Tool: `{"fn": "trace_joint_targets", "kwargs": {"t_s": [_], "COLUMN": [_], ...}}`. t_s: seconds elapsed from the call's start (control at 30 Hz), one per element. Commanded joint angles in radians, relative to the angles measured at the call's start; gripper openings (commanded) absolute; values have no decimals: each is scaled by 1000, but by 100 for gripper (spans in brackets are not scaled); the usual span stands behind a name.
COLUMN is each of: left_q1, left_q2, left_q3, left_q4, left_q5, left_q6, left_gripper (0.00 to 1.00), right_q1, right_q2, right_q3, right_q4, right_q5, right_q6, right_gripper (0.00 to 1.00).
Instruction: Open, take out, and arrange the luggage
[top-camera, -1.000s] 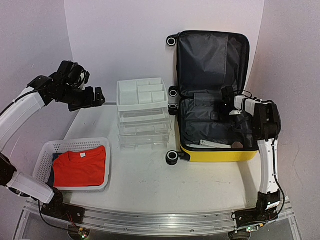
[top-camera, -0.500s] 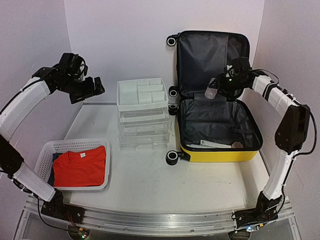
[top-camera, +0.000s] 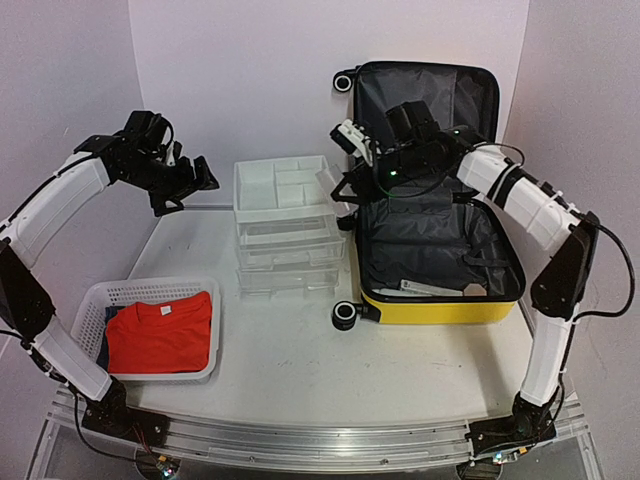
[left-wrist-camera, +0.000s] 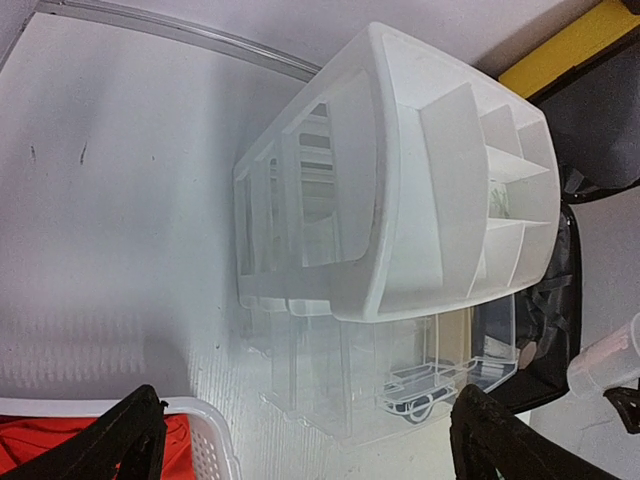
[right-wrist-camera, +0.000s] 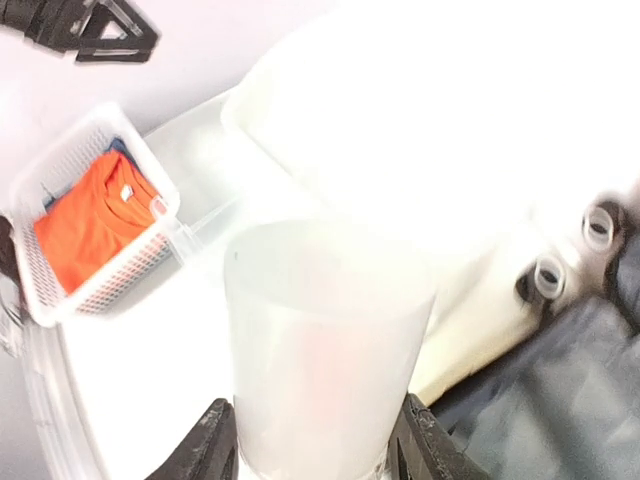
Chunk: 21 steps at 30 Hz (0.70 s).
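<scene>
The yellow suitcase (top-camera: 440, 306) lies open at the right with its dark grey lining (top-camera: 430, 235) showing and its lid upright against the back wall. A few flat items lie at its front edge. My right gripper (top-camera: 351, 150) is shut on a frosted white plastic cup (right-wrist-camera: 322, 350), held in the air between the suitcase's left edge and the white drawer unit (top-camera: 285, 225). The cup also shows in the left wrist view (left-wrist-camera: 608, 362). My left gripper (top-camera: 185, 185) is open and empty, in the air left of the drawer unit.
The drawer unit has a divided tray top (left-wrist-camera: 470, 190) and clear drawers below. A white mesh basket (top-camera: 90, 300) with a folded orange shirt (top-camera: 160, 332) sits at the front left. The suitcase wheels (top-camera: 345, 314) stick out towards the drawer unit.
My right arm has lifted the cup out of the suitcase and carried it left, to the suitcase's left edge beside the drawer unit. My left gripper has drifted slightly right.
</scene>
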Motion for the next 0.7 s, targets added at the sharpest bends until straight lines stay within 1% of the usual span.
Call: {"fn": "trace_joint_targets", "kwargs": {"t_s": [0.0, 0.07, 0.13, 0.23, 0.3, 0.43, 0.6, 0.67], "left_q1": [1, 1, 1, 4, 6, 7, 8, 8], "left_q2": [-28, -33, -37, -39, -38, -41, -65, -80], "left_q3": [32, 30, 31, 31, 31, 31, 2, -15], "left_q4": [9, 8, 7, 6, 3, -4, -8, -7], "left_q5": [42, 44, 42, 42, 46, 53, 49, 46], "left_q6": [-7, -3, 2, 9, 13, 25, 19, 9], "left_gripper": [99, 99, 100, 99, 100, 99, 99, 99], "right_q1": [57, 69, 87, 128, 142, 153, 167, 171], "right_q2": [115, 164, 200, 232, 247, 279, 320, 336], "right_q3": [172, 242, 278, 290, 288, 291, 303, 320], "right_q4": [-16, -45, -70, -90, -93, -103, -122, -122], "right_q5": [95, 111, 139, 221, 250, 270, 291, 313], "right_q6": [-204, -251, -313, -435, -467, -485, -500, -496], "right_gripper": [26, 25, 25, 25, 26, 27, 31, 35]}}
